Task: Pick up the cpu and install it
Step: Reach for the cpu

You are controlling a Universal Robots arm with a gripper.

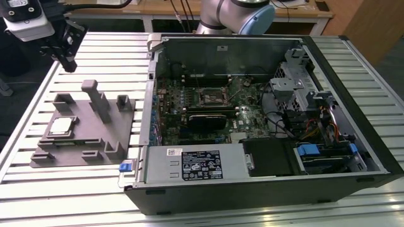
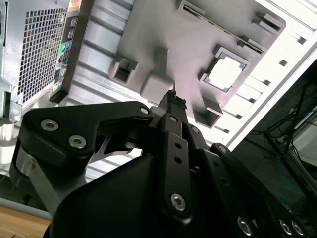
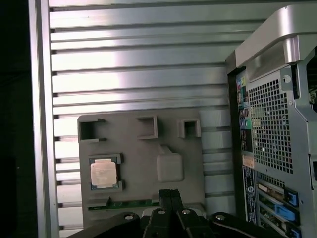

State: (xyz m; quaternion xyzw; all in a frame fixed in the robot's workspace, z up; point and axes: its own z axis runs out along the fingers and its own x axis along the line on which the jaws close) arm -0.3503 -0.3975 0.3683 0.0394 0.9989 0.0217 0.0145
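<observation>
Slatted aluminium worktop (image 1: 94, 56) carried a gray plastic fixture tray (image 1: 94, 137) toward the exterior view's left and an open desktop computer case (image 1: 265, 194) just beside it on the exterior view's right. The cpu (image 1: 61, 126), a small flat square chip with a pale shiny top, lay flat in a framed recess of the tray, on the tray's side farthest from the case. In both wrist views the cpu (image 2: 225, 74) (image 3: 103, 173) sat seated in that recess with nothing touching it.

The black gripper (image 1: 68, 66) hung in the air at the far left of the exterior view, above the worktop beyond the tray's far edge and well apart from the chip. Its fingers were pressed together with nothing between them, as both wrist views showed (image 2: 172, 98) (image 3: 170, 193).

Inside the case, the green motherboard (image 1: 183, 106) lay flat, with a square metal-framed socket (image 1: 213, 98) near its middle. A gray power supply (image 1: 202, 163) with a printed label sat along the near wall. The pale arm base (image 1: 233, 16) stood beyond the case's far side.
</observation>
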